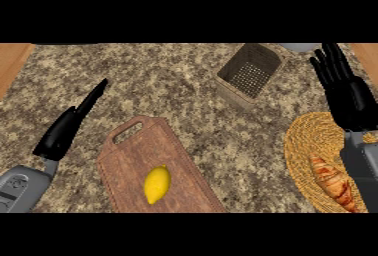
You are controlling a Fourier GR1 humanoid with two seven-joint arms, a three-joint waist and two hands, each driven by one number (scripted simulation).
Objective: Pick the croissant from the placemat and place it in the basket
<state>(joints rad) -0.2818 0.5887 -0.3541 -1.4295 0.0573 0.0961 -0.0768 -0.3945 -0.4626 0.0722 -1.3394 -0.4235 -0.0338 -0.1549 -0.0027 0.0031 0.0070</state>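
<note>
Now the right hand (351, 102), wide open and holding nothing, should come down over the middle of the croissant (332, 182) on the placemat (303, 145) and curl round it.

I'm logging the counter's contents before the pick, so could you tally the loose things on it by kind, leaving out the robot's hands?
Food: 2 (croissant, lemon)
Flat supports: 2 (placemat, cutting board)
Containers: 1 (basket)
Total: 5
</note>
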